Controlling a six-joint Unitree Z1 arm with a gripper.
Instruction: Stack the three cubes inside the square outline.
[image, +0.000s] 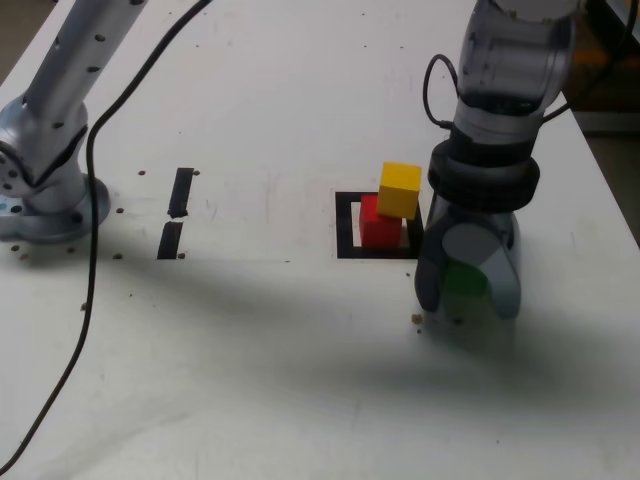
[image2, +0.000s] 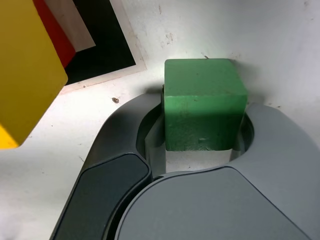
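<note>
The gripper (image: 467, 287) is seen lowered to the white table (image: 300, 400), with its two grey jaws parted about the width of one cube. The green cube (image: 465, 280) sits between them. In the wrist view the green cube (image2: 202, 102) is flanked closely on both sides by the inner faces of the fingers (image2: 150, 135), and contact appears to be made, though a thin gap cannot be ruled out in the shadow. The cube's underside seems to rest on the table.

From the gripper, the square outline (image: 347, 225) is found at about ten o'clock in the exterior view, just beside the jaws. Inside it the red cube (image: 376, 228) is placed, and the yellow cube (image: 400, 189) is carried on top of it, shifted toward two o'clock so that it overhangs. In the wrist view the yellow cube (image2: 25, 70) fills one corner, with a sliver of the red cube (image2: 57, 35) and the black tape of the outline (image2: 105, 40) behind it.

At nine o'clock from the outline, well apart, two short black tape strips (image: 176, 215) are laid end to end. Farther that way a metal arm base (image: 45, 190) is bolted down, and a black cable (image: 90, 250) is trailed across the table. Small specks are scattered on the surface, and a strip of floor is glimpsed past the table's far edge.
</note>
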